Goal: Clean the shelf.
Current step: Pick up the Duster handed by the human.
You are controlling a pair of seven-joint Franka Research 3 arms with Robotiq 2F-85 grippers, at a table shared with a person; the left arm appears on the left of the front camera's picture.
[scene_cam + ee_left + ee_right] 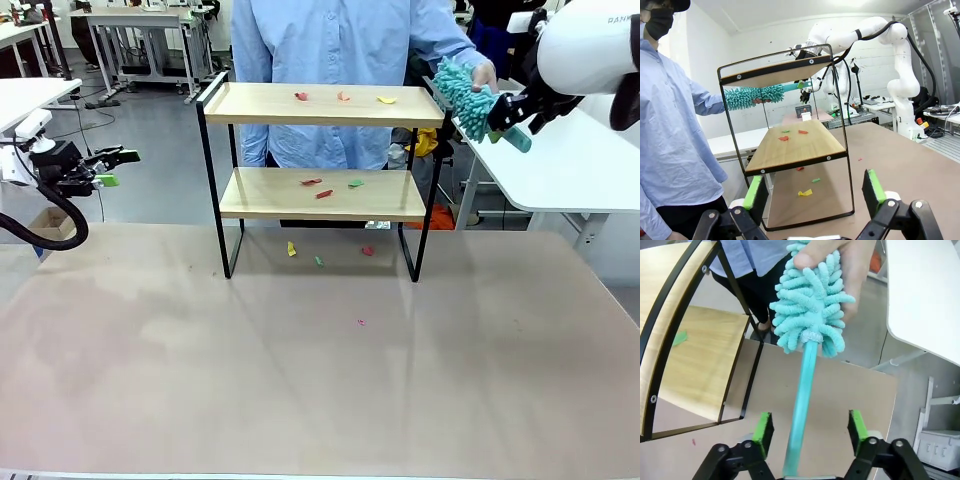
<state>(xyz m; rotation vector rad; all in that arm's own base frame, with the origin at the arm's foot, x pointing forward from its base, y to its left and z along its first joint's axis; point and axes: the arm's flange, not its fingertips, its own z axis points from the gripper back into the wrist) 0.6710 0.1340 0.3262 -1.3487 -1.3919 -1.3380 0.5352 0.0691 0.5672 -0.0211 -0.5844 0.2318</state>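
centrally on the table (300, 380) stands the shelf (260, 103). right of it, our right gripper (810, 426) sits apart around the handle of a teal duster (810, 300), a person's hand (852, 260) holding its head; left, our left gripper (815, 190) gapes.

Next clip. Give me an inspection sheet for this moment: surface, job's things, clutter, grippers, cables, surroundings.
Surface: beige table, carrying the shelf and some scraps.
Job's things: shelf upright at the far side; teal duster to its right, fluffy head held by the person's hand, handle pointing into the right gripper.
Clutter: coloured paper scraps on the shelf's top board, more on its lower board and on the table beneath it.
Grippers: left gripper open, holding nothing, at the far left; right gripper open, pads either side of the duster handle, not touching it.
Cables: black hose looping under the left arm.
Surroundings: person in a blue shirt behind the shelf; white side table at right.
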